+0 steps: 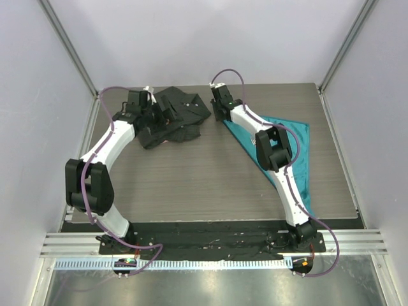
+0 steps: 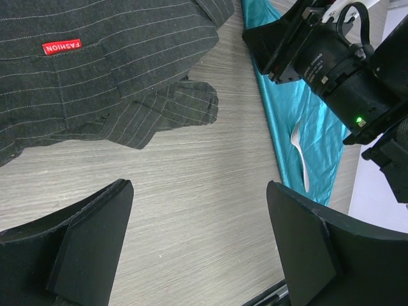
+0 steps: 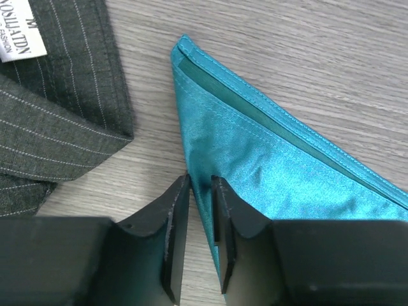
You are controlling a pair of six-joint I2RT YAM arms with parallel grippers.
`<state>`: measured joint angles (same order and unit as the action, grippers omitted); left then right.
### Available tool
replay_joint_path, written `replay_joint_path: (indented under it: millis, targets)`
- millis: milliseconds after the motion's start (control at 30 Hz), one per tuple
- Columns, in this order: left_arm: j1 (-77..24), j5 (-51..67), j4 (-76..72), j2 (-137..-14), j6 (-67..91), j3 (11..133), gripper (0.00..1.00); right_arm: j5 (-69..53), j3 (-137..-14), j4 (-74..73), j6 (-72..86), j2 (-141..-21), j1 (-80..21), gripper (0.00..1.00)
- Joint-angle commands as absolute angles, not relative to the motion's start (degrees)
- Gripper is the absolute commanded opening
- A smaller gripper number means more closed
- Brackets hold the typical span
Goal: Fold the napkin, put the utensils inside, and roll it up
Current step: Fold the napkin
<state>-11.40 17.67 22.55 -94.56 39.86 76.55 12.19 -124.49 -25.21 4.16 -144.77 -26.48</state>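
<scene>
much of the napkin [image 1: 301, 145] beneath right arm [image 1: 275, 152]

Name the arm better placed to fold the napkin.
The right arm: its jaws straddle the edge of the teal napkin. The left arm hangs open-jawed over the table beside the pinstriped shirt.

**A:** How is the left arm [image 1: 111, 143] set?

**B:** It is bent outward at the elbow and reaches forward and inward over the table [image 1: 210, 185]. The left claw [image 2: 197, 236] hangs above the surface with its jaws spread wide and nothing between them.

**A:** And the right arm [image 1: 274, 150]?

**B:** It is stretched forward and inward, with the wrist tipped down. The right claw [image 3: 201, 185] sits low, its jaws drawn in to a narrow slot with the napkin [image 3: 268, 159] edge inside. I can't tell whether it is truly pinched.

**A:** Are the claws touching?

**B:** They are near each other, but apart.
</scene>
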Motion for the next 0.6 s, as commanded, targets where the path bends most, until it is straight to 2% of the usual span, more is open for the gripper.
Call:
replay_joint_path:
  millis: [0, 233, 367, 567]
  targets:
    - [-10.5, 19.5, 21.5, -92.9, 38.8, 76.0, 0.91, 16.3, -126.9, -28.5, 1.7, -146.8, -27.8, 0.26]
    - [-9.8, 21.6, 21.5, -93.2, 38.3, 75.8, 0.91, 17.7, -129.3, -31.6, 1.4, -149.3, -27.9, 0.14]
    - [-9.8, 22.1, 20.8, -93.1, 38.3, 75.2, 0.91, 15.0, -129.2, -31.7, 0.3, -149.2, -27.9, 0.02]
    - [-9.8, 22.9, 19.7, -92.2, 38.7, 73.6, 0.91, 7.0, -125.6, -29.7, -2.1, -146.3, -27.9, 0.01]
